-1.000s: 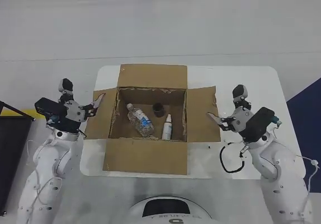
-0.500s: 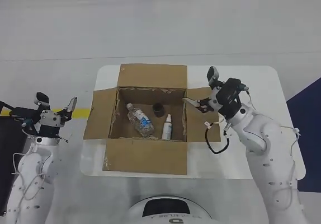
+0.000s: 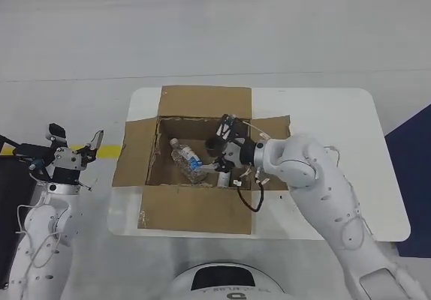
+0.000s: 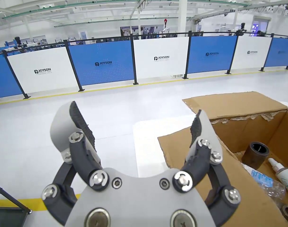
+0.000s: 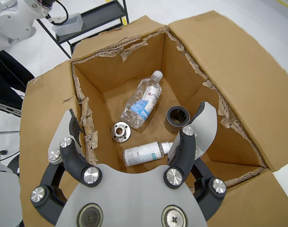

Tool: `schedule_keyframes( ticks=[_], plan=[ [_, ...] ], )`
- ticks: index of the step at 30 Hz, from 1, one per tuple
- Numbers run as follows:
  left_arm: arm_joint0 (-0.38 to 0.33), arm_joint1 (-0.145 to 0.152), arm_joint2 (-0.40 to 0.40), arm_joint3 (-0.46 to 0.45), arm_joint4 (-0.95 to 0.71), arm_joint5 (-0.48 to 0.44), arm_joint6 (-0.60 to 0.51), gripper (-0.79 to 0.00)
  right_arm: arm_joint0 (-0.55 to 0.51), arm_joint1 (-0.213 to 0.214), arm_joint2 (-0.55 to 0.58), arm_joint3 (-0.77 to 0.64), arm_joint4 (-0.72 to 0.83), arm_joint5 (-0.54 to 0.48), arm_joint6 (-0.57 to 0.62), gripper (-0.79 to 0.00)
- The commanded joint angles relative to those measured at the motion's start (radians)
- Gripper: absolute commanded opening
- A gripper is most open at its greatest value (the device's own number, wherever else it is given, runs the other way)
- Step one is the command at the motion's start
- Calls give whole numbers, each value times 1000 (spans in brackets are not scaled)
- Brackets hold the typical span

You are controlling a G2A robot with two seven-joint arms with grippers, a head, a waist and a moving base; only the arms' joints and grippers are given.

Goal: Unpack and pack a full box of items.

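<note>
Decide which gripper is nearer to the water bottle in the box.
Right. The right gripper hangs open over the box, close beside the water bottle; the left gripper is outside the box, off the table edge.

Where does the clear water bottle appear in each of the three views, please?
Top view: water bottle lies inside the box, near the black cylinder.
Left wrist view: water bottle near the black cylinder.
Right wrist view: water bottle on the box floor, near it.
Shared landmark: black cylinder.

Brown box [image 5: 229, 60]; clear, blue-labelled bottle [image 5: 142, 102]; black cylinder [image 5: 178, 118]; white tube [image 5: 144, 155].
</note>
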Motion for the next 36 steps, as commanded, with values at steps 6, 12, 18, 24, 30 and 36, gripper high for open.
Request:
schedule_keyframes(
  ticks=[6, 12, 18, 24, 30, 36],
  plan=[
    [0, 0, 0, 0, 0, 0, 0, 0, 110, -20, -73, 111, 31, 258, 143, -172],
    [0, 0, 0, 0, 0, 0, 0, 0, 207, -53, -123, 281, 109, 443, 108, -446],
    [0, 0, 0, 0, 0, 0, 0, 0, 246, -80, -172, 379, 145, 541, 44, -471],
    [0, 0, 0, 0, 0, 0, 0, 0, 253, -92, -199, 428, 115, 610, 11, -493],
    [0, 0, 0, 0, 0, 0, 0, 0, 258, -97, -209, 432, 92, 642, 1, -483],
    [0, 0, 0, 0, 0, 0, 0, 0, 267, -100, -217, 457, 46, 692, 20, -471]
  ],
)
